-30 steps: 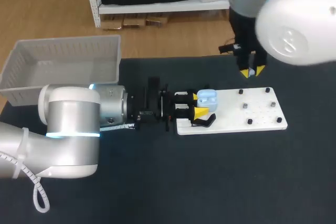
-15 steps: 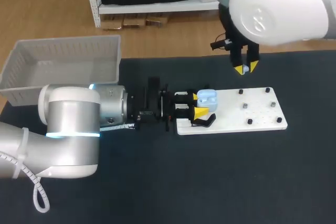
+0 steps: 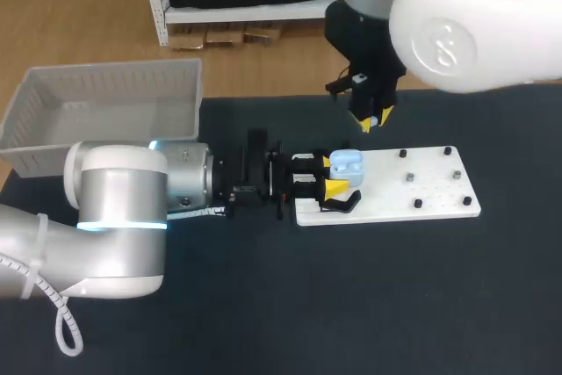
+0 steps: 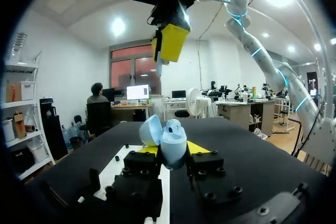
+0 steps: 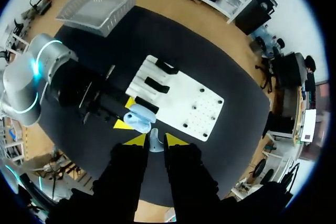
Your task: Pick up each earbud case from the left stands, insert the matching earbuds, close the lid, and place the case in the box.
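A light blue earbud case (image 3: 345, 162) with its lid up is held over the near-left end of the white board (image 3: 421, 186), my left gripper (image 3: 337, 175) shut on it from both sides. The left wrist view has the case (image 4: 167, 139) between the yellow fingertips (image 4: 198, 148). High above it hangs my right gripper (image 4: 169, 43). My right gripper (image 3: 370, 120) is shut on a small pale earbud (image 5: 155, 141). In the right wrist view the case (image 5: 140, 119) lies just ahead of and below it.
A white basket (image 3: 105, 111) stands at the table's far left corner. Black stands (image 5: 157, 85) sit on the board's (image 5: 184, 100) left part, small black pegs (image 3: 410, 178) on its right part. Bare dark table lies in front.
My right arm has swung left and a little nearer with the earbud, from beyond the board's far right to above and behind the case. The left arm and case have kept still.
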